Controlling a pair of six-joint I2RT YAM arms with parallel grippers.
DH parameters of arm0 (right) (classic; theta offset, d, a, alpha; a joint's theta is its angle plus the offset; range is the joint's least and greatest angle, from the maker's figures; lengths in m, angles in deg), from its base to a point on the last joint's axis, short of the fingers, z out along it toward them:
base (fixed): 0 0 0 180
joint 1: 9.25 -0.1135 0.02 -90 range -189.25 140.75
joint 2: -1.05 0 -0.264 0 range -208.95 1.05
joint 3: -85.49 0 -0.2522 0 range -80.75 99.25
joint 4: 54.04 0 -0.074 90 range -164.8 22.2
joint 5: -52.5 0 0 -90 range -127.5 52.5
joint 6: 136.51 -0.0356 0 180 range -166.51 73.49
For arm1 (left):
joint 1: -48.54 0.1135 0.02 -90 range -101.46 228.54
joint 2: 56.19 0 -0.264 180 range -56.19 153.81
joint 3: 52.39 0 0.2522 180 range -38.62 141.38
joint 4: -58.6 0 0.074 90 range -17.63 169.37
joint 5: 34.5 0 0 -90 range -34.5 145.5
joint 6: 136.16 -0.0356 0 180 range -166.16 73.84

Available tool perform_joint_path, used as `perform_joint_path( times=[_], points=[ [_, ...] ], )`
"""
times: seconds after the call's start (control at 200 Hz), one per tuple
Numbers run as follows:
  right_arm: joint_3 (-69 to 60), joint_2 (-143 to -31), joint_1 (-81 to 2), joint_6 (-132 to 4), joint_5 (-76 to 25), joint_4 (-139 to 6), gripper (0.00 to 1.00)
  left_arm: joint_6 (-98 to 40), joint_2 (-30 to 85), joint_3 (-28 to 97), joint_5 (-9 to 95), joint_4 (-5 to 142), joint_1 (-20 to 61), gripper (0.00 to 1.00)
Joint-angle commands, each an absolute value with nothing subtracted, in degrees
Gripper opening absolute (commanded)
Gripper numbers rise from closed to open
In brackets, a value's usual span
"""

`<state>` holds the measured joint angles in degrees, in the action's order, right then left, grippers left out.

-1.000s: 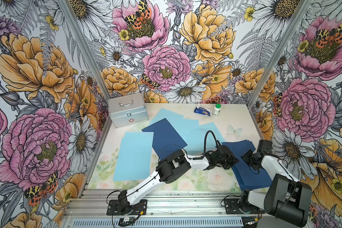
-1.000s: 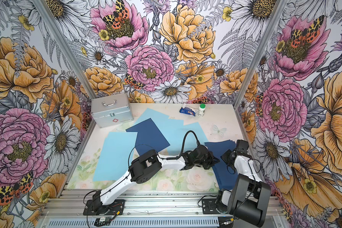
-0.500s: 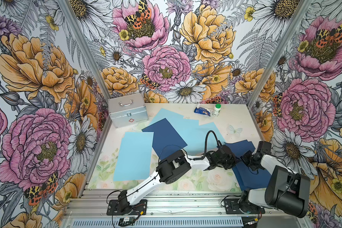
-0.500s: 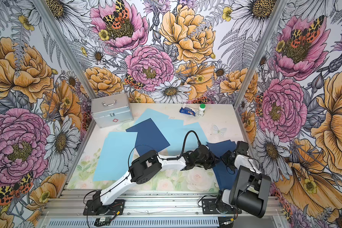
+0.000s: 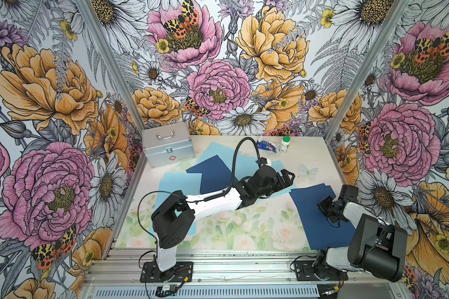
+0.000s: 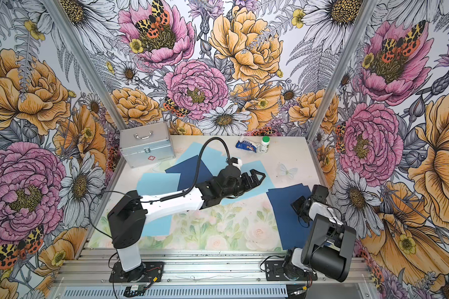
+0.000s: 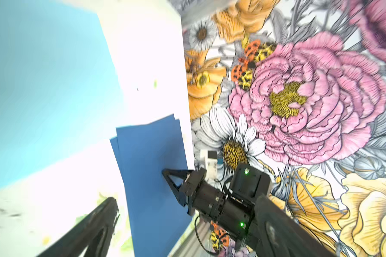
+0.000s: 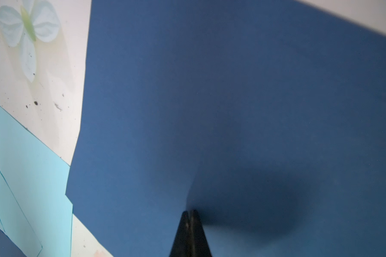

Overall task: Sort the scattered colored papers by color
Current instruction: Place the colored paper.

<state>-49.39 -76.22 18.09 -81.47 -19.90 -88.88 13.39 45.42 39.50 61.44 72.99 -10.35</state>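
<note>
The left gripper [image 5: 287,176] hangs wide open and empty over light blue sheets [image 5: 246,160] mid-table. The right gripper [image 8: 190,214], pinched shut, tips on the navy stack [image 5: 319,214] near right. 1 navy sheet [image 5: 213,173] lies centre-left.

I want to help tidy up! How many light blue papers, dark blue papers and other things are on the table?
Light blue papers: 4 that I can tell apart
Dark blue papers: 3 at least, two of them edges in the pile
Silver case: 1
Blue-and-white packet: 1
Little bottle: 1
Total: 10, maybe more hidden in the pile
</note>
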Motion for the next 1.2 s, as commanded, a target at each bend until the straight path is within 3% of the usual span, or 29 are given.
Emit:
perform_joint_path(
  times=[0.0,0.215,0.535,0.691,0.831,1.196],
  points=[
    [-47.48,-73.53,17.59,-81.94,-16.89,-90.46,0.0,-3.28,41.93,37.95,74.4,84.32,-11.0,0.99],
    [-40.86,-68.2,11.2,-81.7,-16.63,-90.61,0.3,-9.18,36.67,33.04,75.84,86.49,-4.05,0.99],
    [-30.66,-78.36,-7.4,-83.27,-11.95,-86.52,0.6,-12.36,37.15,34.0,68.82,93.22,15.61,0.99],
    [-27.89,-82.82,-18.36,-85.99,-12.54,-80.18,0.86,-15.81,43.75,39.04,64.44,98.35,23.46,0.99],
    [-22.74,-90.58,-25.25,-89.02,-12.11,-76.6,0.91,-18.11,51.73,45.68,71.07,104.78,26.34,0.99],
    [-13.99,-108.75,-31.86,-98.18,-8.63,-68.94,0.91,-16.81,58.99,48.48,68.17,104.98,38.45,0.99]
  ],
)
